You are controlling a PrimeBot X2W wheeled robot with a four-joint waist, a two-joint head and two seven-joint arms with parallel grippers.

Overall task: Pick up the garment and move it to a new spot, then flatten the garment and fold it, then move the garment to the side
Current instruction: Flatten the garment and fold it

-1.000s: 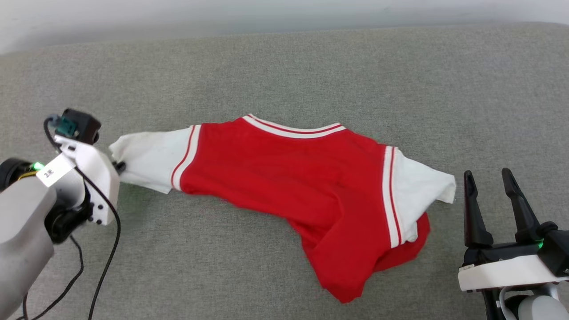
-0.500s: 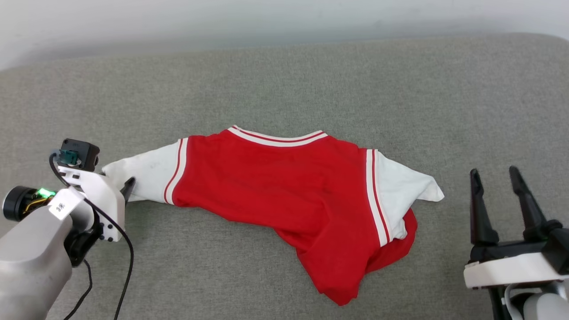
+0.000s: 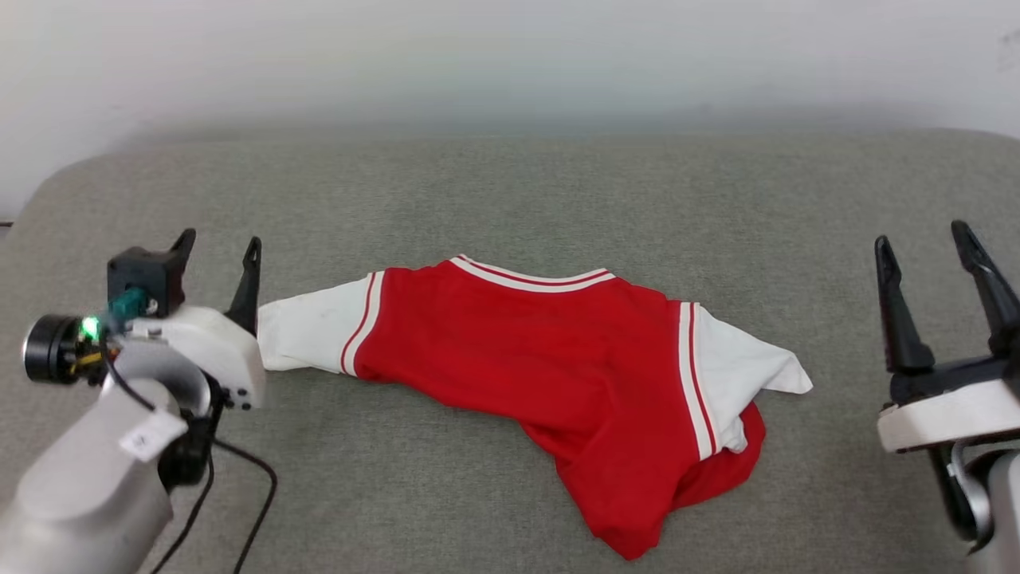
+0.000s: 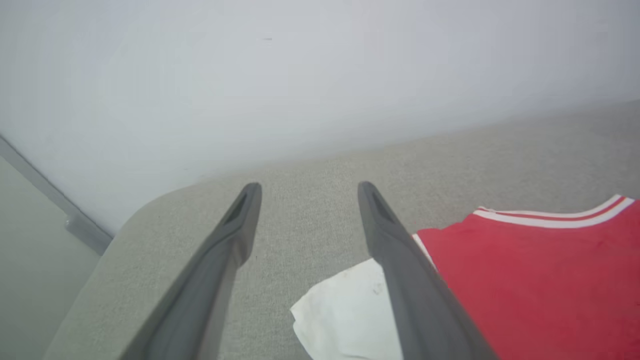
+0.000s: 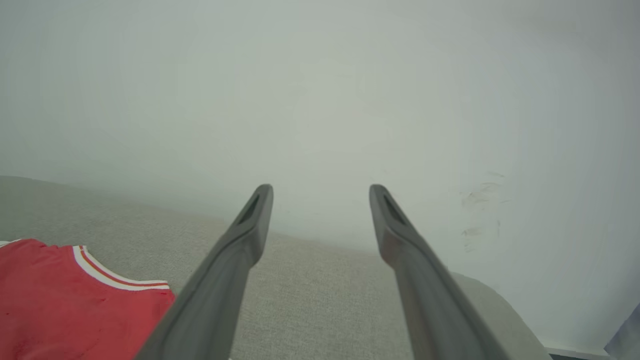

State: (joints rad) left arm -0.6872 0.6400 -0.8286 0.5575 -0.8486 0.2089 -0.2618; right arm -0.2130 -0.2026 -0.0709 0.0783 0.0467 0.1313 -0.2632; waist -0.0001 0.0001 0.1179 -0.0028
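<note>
**Garment lying rumpled, both grippers empty**

The garment is lying mid-way across the grey cushion, collar toward the wall and its red lower part bunching up at the right. The left gripper is hovering just beside the white sleeve, fingers spread wide and gripping nothing. The right gripper is standing well apart from the garment, spread equally wide and also empty.

surface: we saw grey woven fabric, rounded corners
wall: we found it plain, pale, right behind; faint scuffs
floor: pale, grey skirting strip at wall foot
light: was soft, even
</note>
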